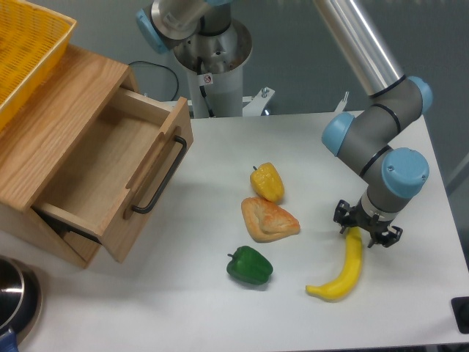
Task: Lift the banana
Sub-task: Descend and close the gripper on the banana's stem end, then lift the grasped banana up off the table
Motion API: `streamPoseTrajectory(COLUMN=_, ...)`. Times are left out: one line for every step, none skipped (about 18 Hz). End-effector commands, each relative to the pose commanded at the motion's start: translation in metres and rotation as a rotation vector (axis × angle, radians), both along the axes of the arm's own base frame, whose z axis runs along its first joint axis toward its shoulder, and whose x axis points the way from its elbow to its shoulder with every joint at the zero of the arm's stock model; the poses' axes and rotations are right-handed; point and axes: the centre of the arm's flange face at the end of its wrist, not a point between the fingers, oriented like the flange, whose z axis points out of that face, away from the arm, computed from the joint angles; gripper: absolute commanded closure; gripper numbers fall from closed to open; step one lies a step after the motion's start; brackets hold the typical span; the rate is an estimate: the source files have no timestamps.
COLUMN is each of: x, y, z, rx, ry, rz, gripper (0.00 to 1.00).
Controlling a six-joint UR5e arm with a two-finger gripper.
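The banana (345,273) is long, curved and bright yellow. It lies on the white table at the front right, its lower tip pointing left. My gripper (367,227) points straight down over the banana's upper end. Its black fingers (342,215) stand apart on either side of that end, so it looks open. The gripper hides the very tip of the banana. I cannot tell whether the fingers touch the banana.
A yellow bell pepper (267,181), a pastry (267,218) and a green bell pepper (250,265) lie left of the banana. A wooden drawer unit (88,176) with its drawer open stands at the left, a yellow basket (26,44) on top. The table's right edge (448,213) is close to the arm.
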Motion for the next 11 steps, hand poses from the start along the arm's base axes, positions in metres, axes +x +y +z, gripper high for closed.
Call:
streamPoseTrajectory(x=0.001, y=0.002, z=-0.001, rx=0.0, ry=0.0, rz=-0.003, gripper=0.65)
streamPoseTrajectory(x=0.001, y=0.002, z=-0.001, rx=0.0, ry=0.0, rz=-0.003, gripper=0.71)
streamPoseTrajectory(x=0.001, y=0.003, z=0.0, rx=0.001, ry=0.001, rz=-0.005, gripper=0.76)
streamPoseTrajectory(x=0.001, y=0.003, z=0.0, rx=0.001, ry=0.003, rz=-0.005, gripper=0.79)
streamPoseTrajectory(x=0.001, y=0.003, z=0.002, rx=0.002, ry=0.006, rz=-0.005, gripper=0.8)
streamPoseTrajectory(x=0.001, y=0.003, z=0.005, rx=0.004, ry=0.01, rz=-0.005, gripper=0.81)
streamPoseTrajectory(x=0.001, y=0.003, z=0.007, rx=0.005, ry=0.011, rz=-0.005, gripper=0.82)
streamPoseTrajectory(x=0.002, y=0.003, z=0.012, rx=0.006, ry=0.018, rz=-0.005, gripper=0.82)
streamPoseTrajectory(x=0.001, y=0.002, z=0.014, rx=0.007, ry=0.02, rz=-0.002, gripper=0.82)
streamPoseTrajectory(x=0.001, y=0.001, z=0.018, rx=0.009, ry=0.026, rz=0.003, gripper=0.82)
streamPoseTrajectory(x=0.001, y=0.001, z=0.023, rx=0.012, ry=0.032, rz=0.014, gripper=0.82)
